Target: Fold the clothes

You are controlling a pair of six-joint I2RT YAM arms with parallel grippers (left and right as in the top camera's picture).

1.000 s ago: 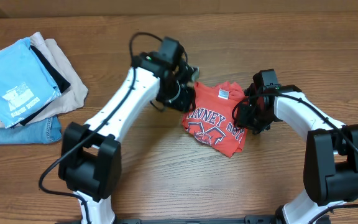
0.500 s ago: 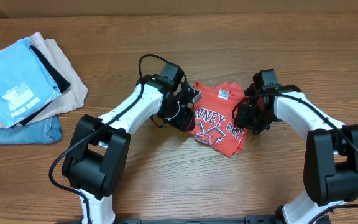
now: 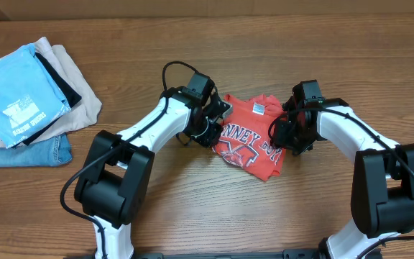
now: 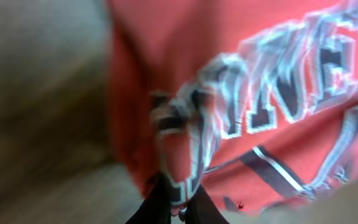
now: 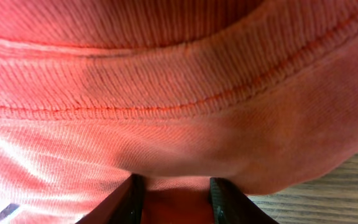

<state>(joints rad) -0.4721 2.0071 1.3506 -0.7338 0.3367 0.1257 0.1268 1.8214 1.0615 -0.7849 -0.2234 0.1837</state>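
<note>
Lying in the middle of the table [image 3: 192,208], the red shirt [image 3: 254,137] is folded into a small, fairly flat packet, letters facing up. It looks soft, light and floppy, so it will likely sag wherever nothing holds it. A hem or edge, where the cloth is thicker, looks best to hold. The left gripper [image 3: 216,124] is at its left edge, fingers nearly closed, and seems to pinch a ridge of cloth, though that view is blurry. The right gripper [image 5: 178,200], at the right edge, has red cloth between its part-open fingers. A pile of other clothes [image 3: 27,93] sits well apart.
</note>
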